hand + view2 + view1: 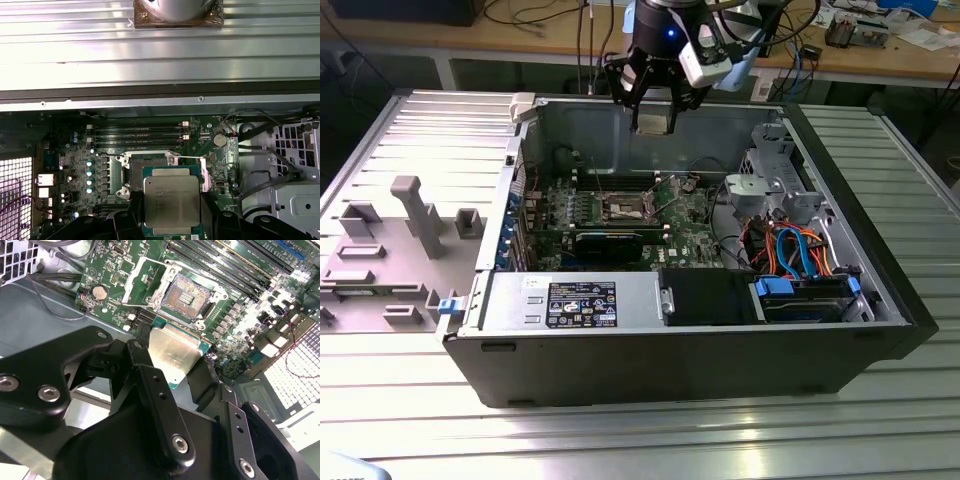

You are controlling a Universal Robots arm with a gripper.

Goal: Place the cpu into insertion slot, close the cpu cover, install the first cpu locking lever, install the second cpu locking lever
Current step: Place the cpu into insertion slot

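Claw (655, 112) is hovering high over the open computer case (895, 300). It is pinching the chip (655, 122) between its two fingers (142, 365).

In both wrist views the fingers are pressing on two opposite edges of the chip (175, 352), and its silvery lid is showing between them. The chip is hanging clear, touching nothing but the fingers.

The socket (189, 294) is lying below the claw and beyond the fingertips, well apart from the chip. Its tan-gold contact field is showing uncovered. The cover frame (131, 284) is standing swung open just beside the socket, on the side toward the coin battery. In the first wrist view the chip (171, 200) is overlapping the near edge of the socket (150, 161).

Handling, my judgement:
- The chip is looking light, flat and stiff, so no sag is expected.
- The metal lid is smooth and likely slippery.
- The edges are thin, leaving little to bear on.
- The underside and the socket contacts are probably the fragile parts.
- The best hold is the present one: opposite edges, faces untouched, moderate squeeze.
- Tilt or downward force at the socket is looking like the main risk.
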